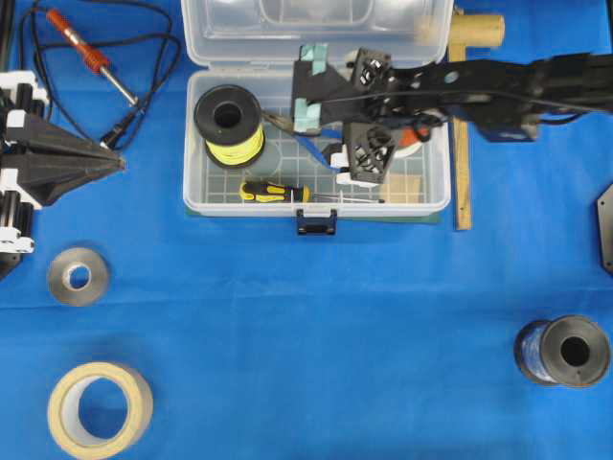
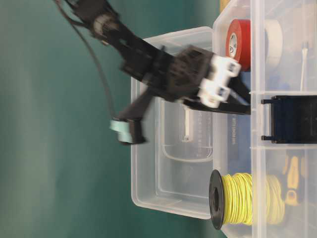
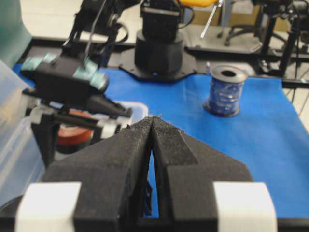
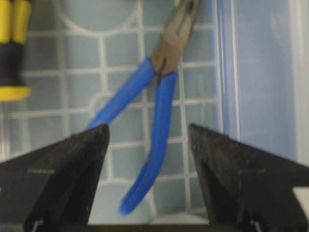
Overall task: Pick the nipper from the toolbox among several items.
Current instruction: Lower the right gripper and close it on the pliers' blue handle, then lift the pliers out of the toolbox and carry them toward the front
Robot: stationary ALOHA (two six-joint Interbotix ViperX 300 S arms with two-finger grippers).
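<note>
Nipper (image 4: 154,104) lay flat on the toolbox (image 1: 412,203) floor, near its back wall. Judged rigid, light, with grippy blue handles: best pinched across both handles near the pivot. Right tool (image 4: 147,164) hung spread above them; left tool (image 3: 153,126) closed, empty.

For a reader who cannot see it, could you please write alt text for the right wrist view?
Blue-handled nipper lying on the grid floor of the clear toolbox, framed between the open black fingers of the right gripper, which does not touch it. A yellow-and-black screwdriver handle shows at the upper left edge.
</note>
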